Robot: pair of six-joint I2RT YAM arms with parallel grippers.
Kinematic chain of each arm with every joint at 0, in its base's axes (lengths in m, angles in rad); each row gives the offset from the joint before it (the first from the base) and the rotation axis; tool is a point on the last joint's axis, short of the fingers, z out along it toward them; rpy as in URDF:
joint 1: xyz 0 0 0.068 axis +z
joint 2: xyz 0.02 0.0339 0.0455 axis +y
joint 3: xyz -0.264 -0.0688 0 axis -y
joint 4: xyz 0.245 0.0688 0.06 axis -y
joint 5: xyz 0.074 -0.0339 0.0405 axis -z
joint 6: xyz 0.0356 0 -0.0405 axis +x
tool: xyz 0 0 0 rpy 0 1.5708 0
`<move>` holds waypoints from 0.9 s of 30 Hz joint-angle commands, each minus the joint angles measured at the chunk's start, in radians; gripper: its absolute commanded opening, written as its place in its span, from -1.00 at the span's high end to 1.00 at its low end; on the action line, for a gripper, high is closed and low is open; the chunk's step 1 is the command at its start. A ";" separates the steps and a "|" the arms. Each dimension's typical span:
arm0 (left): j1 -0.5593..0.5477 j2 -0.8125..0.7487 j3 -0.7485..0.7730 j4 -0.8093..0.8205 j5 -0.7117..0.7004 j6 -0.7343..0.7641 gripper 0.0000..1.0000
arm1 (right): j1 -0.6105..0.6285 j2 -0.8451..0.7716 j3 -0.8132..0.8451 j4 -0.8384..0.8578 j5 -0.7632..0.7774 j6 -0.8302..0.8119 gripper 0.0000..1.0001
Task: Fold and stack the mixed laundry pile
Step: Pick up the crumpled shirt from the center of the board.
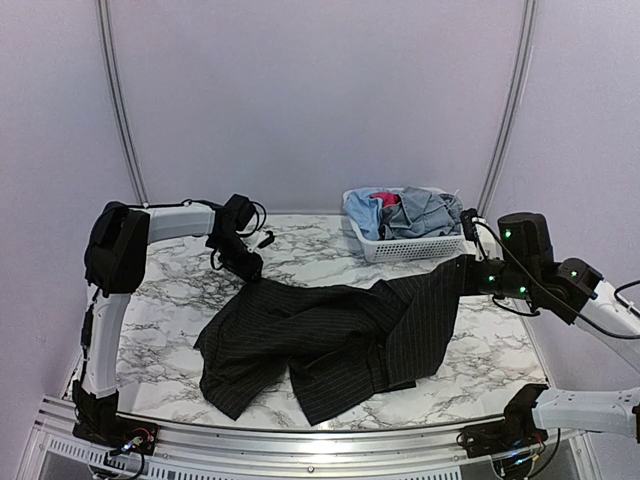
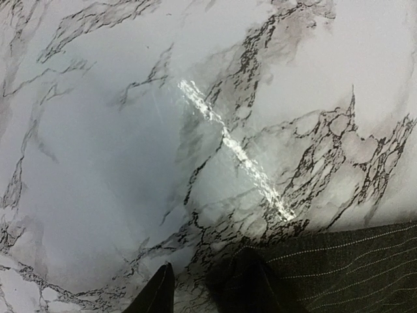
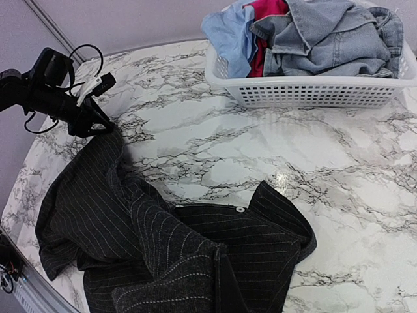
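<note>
A large black pinstriped shirt (image 1: 330,340) lies crumpled across the marble table (image 1: 170,300). My right gripper (image 1: 468,268) is shut on its right end and holds that end off the table; in the right wrist view the bunched shirt (image 3: 195,248) hides the fingers. My left gripper (image 1: 248,268) is at the shirt's far left corner. In the left wrist view the left gripper (image 2: 205,274) has its jaws apart with bare marble between them, and the shirt's edge (image 2: 352,267) lies against the right finger. The rest of the laundry pile sits in the basket: a light blue piece (image 3: 225,32), a grey-blue one (image 3: 332,32) and a pink-red one (image 3: 267,13).
The white lattice basket (image 1: 400,250) stands at the back right of the table, close behind my right arm. Curved rails and pale walls enclose the table. The left arm's cables (image 3: 85,65) loop above its gripper.
</note>
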 commanded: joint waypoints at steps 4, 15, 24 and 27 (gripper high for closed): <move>-0.064 0.059 -0.032 -0.030 -0.083 0.051 0.16 | -0.010 0.002 0.022 0.008 0.010 0.006 1.00; 0.005 -0.049 0.004 -0.034 -0.054 -0.131 1.00 | -0.030 0.022 0.060 0.015 0.047 -0.040 1.00; 0.054 -0.384 0.119 -0.002 -0.180 -0.302 1.00 | -0.161 0.147 0.306 0.074 0.059 -0.202 1.00; 0.058 -0.466 0.144 -0.001 -0.183 -0.343 1.00 | -0.189 0.208 0.418 0.080 0.044 -0.254 1.00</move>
